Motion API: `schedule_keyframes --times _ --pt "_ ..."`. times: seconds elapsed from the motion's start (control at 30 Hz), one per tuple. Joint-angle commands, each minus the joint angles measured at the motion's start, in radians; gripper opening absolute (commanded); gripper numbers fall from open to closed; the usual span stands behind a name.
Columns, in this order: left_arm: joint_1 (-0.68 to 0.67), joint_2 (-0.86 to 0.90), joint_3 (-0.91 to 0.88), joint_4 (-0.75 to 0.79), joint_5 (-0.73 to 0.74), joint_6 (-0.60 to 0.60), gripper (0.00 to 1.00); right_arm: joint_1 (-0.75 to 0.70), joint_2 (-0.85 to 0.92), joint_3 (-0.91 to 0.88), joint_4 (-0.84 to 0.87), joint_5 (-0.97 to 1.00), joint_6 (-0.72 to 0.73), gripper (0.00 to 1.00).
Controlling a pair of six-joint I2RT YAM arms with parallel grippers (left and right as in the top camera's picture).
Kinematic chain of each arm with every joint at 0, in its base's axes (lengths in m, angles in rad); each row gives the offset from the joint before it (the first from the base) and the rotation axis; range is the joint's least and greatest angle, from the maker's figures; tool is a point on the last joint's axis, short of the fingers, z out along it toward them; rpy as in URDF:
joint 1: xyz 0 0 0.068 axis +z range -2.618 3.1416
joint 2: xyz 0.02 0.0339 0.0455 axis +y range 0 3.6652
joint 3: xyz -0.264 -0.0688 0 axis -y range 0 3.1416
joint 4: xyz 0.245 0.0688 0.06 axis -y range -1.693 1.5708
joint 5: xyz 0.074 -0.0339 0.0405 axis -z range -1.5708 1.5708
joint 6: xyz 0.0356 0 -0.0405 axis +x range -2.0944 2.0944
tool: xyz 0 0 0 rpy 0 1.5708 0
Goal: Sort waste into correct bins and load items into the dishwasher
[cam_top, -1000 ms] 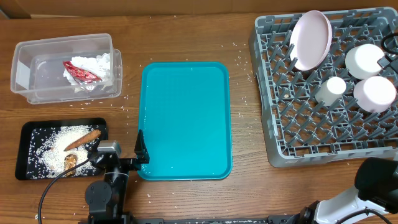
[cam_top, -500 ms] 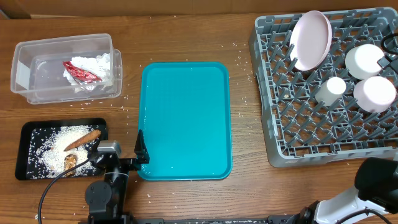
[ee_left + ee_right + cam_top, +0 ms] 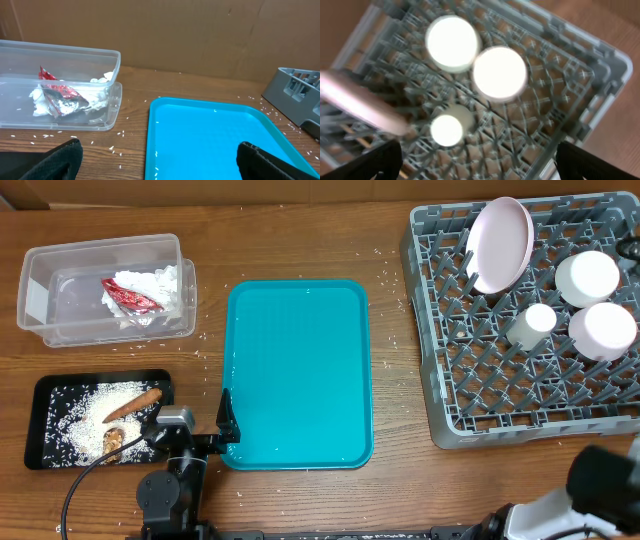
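The clear tub (image 3: pixel 40 290) holds the crumpled napkin (image 3: pixel 155 283) and the red wrapper (image 3: pixel 130 297), both also in the left wrist view, napkin (image 3: pixel 100 97) and wrapper (image 3: pixel 60 95). In the black tray (image 3: pixel 45 395) lie rice (image 3: pixel 85 420), the carrot-like stick (image 3: pixel 133 404) and the brown chunk (image 3: pixel 113 440). The grey rack (image 3: pixel 520 395) carries the plate (image 3: pixel 500 242), two bowls (image 3: pixel 588 277) (image 3: pixel 603 330) and the cup (image 3: pixel 530 323). My left gripper (image 3: pixel 160 165) is open, low, astride the teal tray's left edge. My right gripper (image 3: pixel 480 165) is open, high above the rack, holding nothing.
A bare teal tray (image 3: pixel 298 370) lies in the middle of the wooden table. Loose rice grains (image 3: pixel 205 340) are scattered on the wood around it. The right arm (image 3: pixel 600 480) shows at the lower right corner. The right wrist view is blurred.
The right arm has risen slightly at the lower right corner of the overhead view. The left arm and all the objects stay where they were.
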Motion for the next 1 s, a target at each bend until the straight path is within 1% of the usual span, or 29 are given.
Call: schedule_keyframes --times 0.0,0.1,0.27,0.33,0.43,0.57,0.77,0.97 --pt "-0.006 -0.012 -0.004 -0.002 -0.011 0.022 1.00 0.046 -0.136 0.009 0.046 -0.003 -0.024 1.00" --pt "-0.006 -0.012 -0.004 -0.002 -0.011 0.022 1.00 0.075 -0.192 0.009 0.088 -0.029 -0.040 1.00" --pt "-0.006 -0.012 -0.004 -0.002 -0.011 0.022 1.00 0.135 -0.277 -0.005 0.097 -0.105 -0.039 1.00" --pt "-0.006 -0.012 -0.004 -0.002 -0.011 0.022 1.00 0.168 -0.312 -0.036 0.117 -0.120 -0.039 1.00" --pt "-0.006 -0.012 -0.004 -0.002 -0.011 0.022 1.00 0.227 -0.381 -0.132 0.195 -0.130 -0.039 1.00" --pt "-0.006 -0.012 -0.004 -0.002 -0.011 0.022 1.00 0.302 -0.490 -0.350 0.348 -0.167 -0.039 1.00" --pt "-0.006 -0.012 -0.004 -0.002 -0.011 0.022 1.00 0.364 -0.680 -0.726 0.586 -0.280 -0.039 1.00" --pt "-0.006 -0.012 -0.004 -0.002 -0.011 0.022 1.00 0.418 -0.919 -1.096 0.849 -0.289 -0.035 1.00"
